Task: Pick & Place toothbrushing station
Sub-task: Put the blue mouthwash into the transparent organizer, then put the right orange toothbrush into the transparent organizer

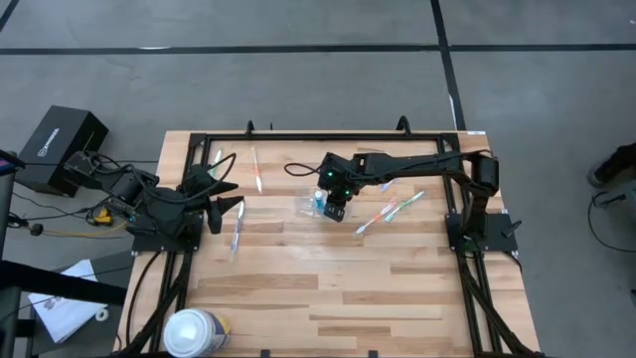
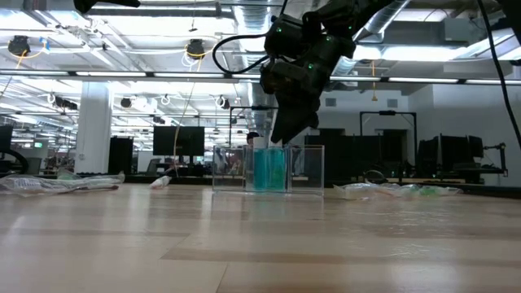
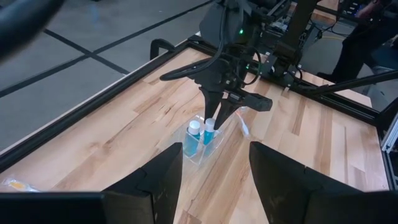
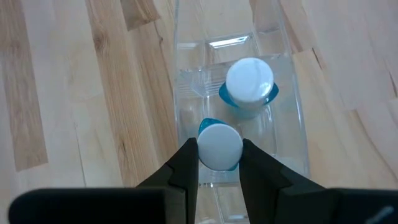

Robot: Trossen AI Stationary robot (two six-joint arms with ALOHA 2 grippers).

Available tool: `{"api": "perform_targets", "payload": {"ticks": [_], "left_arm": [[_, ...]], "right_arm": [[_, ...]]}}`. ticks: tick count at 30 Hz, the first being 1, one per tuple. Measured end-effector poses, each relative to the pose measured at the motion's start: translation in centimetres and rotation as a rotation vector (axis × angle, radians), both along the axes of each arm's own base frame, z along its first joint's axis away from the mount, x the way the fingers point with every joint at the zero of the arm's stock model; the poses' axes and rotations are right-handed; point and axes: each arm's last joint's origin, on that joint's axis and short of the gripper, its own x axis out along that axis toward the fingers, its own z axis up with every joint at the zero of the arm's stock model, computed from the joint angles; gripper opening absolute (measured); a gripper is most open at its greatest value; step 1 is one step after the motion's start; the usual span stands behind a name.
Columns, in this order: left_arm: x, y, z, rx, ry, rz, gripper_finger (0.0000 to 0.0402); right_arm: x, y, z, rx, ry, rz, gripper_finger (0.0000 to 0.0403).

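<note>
The right hand is clamped on a white-capped blue tube standing in the clear holder mid-table, beside a second tube. The left hand waits near the left edge, fingers apart; toothbrushes lie right of the holder.

The right arm reaches leftward across the frame's upper middle, its right gripper pointing down, fingers pinched on a tube. The left gripper waits at centre left, fingers spread.
</note>
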Motion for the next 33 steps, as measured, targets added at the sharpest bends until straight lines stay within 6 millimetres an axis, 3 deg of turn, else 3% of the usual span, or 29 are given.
{"api": "perform_targets", "payload": {"ticks": [6, 13, 17, 33], "left_arm": [[0.0, 0.0, 0.0, 0.0, 0.0, 0.0, 0.0182], [0.0, 0.0, 0.0, -0.001, -0.001, 0.0, 0.0182], [0.0, 0.0, 0.0, 0.003, 0.001, -0.001, 0.0182], [0.0, 0.0, 0.0, 0.005, 0.002, -0.002, 0.0182]], "right_arm": [[0.0, 0.02, 0.0, 0.005, -0.002, 0.006, 0.0082], [-0.03, 0.13, -0.07, 0.034, 0.0, 0.005, 0.0203], [-0.01, 0.09, -0.07, 0.037, -0.002, -0.002, 0.0243], [-0.19, -0.04, 0.47, 0.057, 0.039, -0.029, 0.0236]]}}
